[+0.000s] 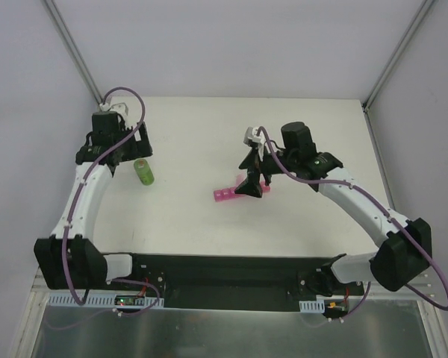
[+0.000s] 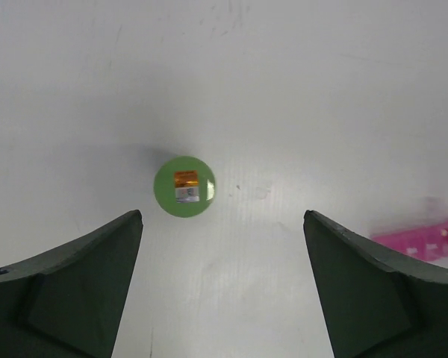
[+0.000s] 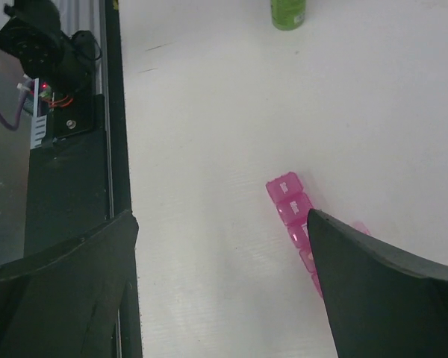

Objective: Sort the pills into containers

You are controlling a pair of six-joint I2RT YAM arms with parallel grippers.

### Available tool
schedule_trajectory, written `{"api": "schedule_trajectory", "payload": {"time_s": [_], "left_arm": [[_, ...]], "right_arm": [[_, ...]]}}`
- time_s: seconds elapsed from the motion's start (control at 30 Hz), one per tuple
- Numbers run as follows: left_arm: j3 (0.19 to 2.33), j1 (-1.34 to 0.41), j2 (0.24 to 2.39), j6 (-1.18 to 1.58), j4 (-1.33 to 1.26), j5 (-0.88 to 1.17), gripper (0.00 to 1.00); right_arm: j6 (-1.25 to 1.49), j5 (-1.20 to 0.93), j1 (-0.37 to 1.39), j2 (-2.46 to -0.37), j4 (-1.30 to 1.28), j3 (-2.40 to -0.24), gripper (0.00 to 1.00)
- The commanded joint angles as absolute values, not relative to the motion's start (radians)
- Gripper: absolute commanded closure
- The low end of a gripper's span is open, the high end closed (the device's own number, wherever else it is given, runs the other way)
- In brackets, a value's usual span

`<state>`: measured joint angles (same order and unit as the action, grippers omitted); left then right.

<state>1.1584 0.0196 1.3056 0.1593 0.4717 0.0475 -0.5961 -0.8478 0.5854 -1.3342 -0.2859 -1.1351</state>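
Note:
A bright-pink strip of small square compartments (image 1: 225, 195) lies mid-table, its right part hidden under my right gripper (image 1: 252, 186). In the right wrist view the strip (image 3: 290, 200) runs under the right finger (image 3: 388, 291); the jaws are wide open and empty. A green pill bottle (image 1: 144, 172) lies on the table below my left gripper (image 1: 123, 153). In the left wrist view the bottle (image 2: 184, 186) shows end-on ahead of the open, empty jaws, and the pink strip (image 2: 429, 239) shows at the right edge. No loose pills show.
The white table (image 1: 194, 134) is walled by grey panels at the back and sides. A black base rail (image 1: 224, 272) runs along the near edge; it also shows in the right wrist view (image 3: 63, 186) with electronics.

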Motion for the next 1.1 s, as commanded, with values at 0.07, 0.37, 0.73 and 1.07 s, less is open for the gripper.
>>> {"api": "schedule_trajectory", "payload": {"time_s": [0.07, 0.37, 0.73, 1.07], "left_arm": [[1.014, 0.018, 1.013, 0.126, 0.387, 0.464, 0.11], [0.772, 0.018, 0.847, 0.157, 0.288, 0.71, 0.01], [0.637, -0.031, 0.864, 0.193, 0.244, 0.796, 0.18], [0.643, -0.071, 0.931, 0.219, 0.238, 0.795, 0.19]], "right_arm": [[-0.436, -0.779, 0.493, -1.462, -0.256, -1.213, 0.04], [-0.448, -0.747, 0.46, -1.799, -0.538, -1.536, 0.74], [-0.474, -0.641, 0.451, -2.084, -0.65, -1.752, 0.88], [-0.492, -0.646, 0.449, -2.155, -0.67, -1.764, 0.89]]}}
